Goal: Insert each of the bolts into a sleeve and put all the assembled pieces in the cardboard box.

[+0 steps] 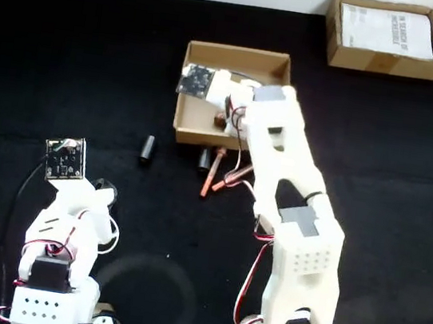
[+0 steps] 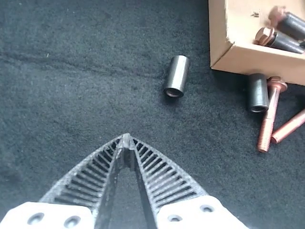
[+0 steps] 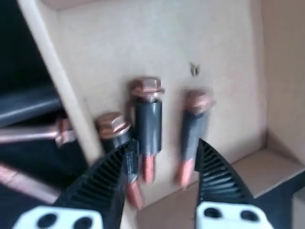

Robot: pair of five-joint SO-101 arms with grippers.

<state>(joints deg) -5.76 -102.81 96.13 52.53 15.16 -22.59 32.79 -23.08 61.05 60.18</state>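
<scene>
The cardboard box sits at mid-table. My right gripper hangs open inside it, just above three assembled pieces, each a copper bolt in a dark sleeve lying on the box floor. In front of the box lie a loose sleeve, a second sleeve and two bare copper bolts. My left gripper is shut and empty, low over the cloth, a short way in front and to the left of the first sleeve. The left arm stands at the near left.
A second, shallower cardboard box holding a printed sheet stands at the back right corner. Black cloth covers the whole table. Red and black cables trail along the right arm near the bolts.
</scene>
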